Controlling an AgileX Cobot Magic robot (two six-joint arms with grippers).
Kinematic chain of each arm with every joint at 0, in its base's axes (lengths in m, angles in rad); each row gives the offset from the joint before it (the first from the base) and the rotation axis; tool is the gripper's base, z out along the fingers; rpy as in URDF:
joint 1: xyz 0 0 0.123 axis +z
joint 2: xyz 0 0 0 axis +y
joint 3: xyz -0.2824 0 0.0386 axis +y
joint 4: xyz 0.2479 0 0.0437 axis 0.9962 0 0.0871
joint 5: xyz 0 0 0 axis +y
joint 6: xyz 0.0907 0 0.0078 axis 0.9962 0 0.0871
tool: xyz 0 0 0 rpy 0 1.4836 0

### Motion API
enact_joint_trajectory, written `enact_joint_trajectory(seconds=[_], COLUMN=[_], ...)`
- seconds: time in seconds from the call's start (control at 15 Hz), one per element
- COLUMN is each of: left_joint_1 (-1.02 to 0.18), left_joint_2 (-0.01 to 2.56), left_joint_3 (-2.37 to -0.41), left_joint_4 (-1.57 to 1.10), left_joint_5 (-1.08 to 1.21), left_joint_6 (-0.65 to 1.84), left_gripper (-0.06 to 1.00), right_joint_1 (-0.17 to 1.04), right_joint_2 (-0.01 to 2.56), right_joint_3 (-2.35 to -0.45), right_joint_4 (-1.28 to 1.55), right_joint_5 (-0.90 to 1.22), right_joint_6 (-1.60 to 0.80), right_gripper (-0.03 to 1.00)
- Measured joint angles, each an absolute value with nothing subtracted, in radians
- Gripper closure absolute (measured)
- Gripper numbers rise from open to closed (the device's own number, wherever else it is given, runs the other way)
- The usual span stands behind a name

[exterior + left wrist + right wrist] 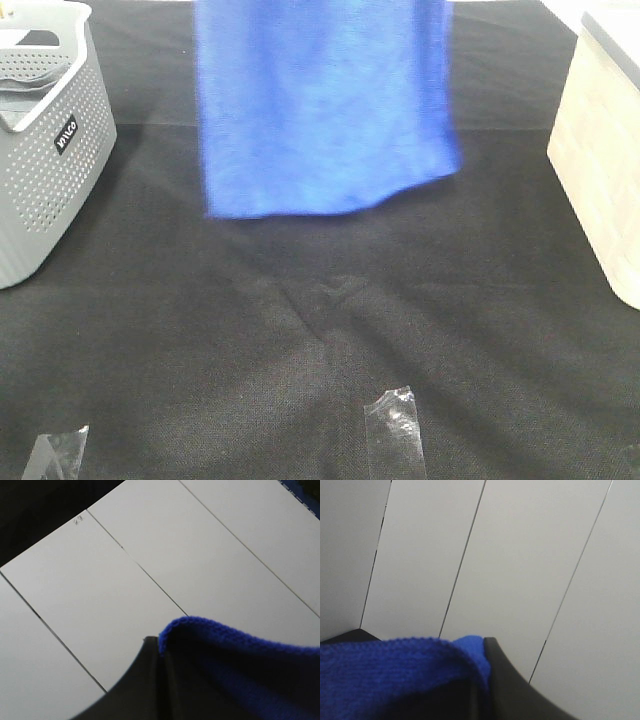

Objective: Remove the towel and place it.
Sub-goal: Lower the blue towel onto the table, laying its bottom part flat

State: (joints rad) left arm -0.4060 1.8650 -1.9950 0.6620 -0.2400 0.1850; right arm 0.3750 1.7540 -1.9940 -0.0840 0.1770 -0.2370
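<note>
Left gripper (160, 672) and right gripper (482, 680) clamp the royal-blue microfibre towel (325, 100), hung spread beside the grey perforated plastic basket (55, 190), probably for laying flat

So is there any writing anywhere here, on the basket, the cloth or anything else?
Black label on the grey basket: white letters, set sideways, too blurred to read.
Small mark on the white panel, left wrist view: too small to read.
On the towel: no writing shows.
</note>
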Motion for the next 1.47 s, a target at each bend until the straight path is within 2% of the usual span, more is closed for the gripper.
enact_joint_trajectory(seconds=[0.2,0.33,0.53,0.73,1.13,1.27,1.47], left_joint_1=[-0.357,-0.313,-0.297,-0.297,-0.297,-0.297,-0.337], left_joint_2=[1.988,2.132,2.324,2.423,2.432,2.432,2.432], left_joint_3=[-2.085,-2.272,-2.546,-2.712,-2.739,-2.739,-2.739], left_joint_4=[0.632,0.593,0.576,0.574,0.574,0.573,0.557], left_joint_5=[-0.336,-0.345,-0.342,-0.299,-0.246,-0.183,0.089], left_joint_6=[0.232,0.235,0.235,0.235,0.224,0.205,0.073], left_gripper=[0.94,0.94,0.94,0.94,0.94,0.94,0.94], right_joint_1=[0.375,0.373,0.357,0.35,0.35,0.342,0.285], right_joint_2=[1.834,1.919,2.043,2.087,2.093,2.088,2.035], right_joint_3=[-1.994,-2.012,-2.191,-2.277,-2.285,-2.285,-2.285], right_joint_4=[-0.083,-0.083,-0.077,-0.07,-0.077,-0.079,-0.079], right_joint_5=[0.059,-0.087,-0.103,-0.059,0.153,0.232,0.483], right_joint_6=[-0.237,-0.237,-0.219,-0.212,-0.213,-0.214,-0.184], right_gripper=[0.94,0.94,0.94,0.94,0.94,0.94,0.94])
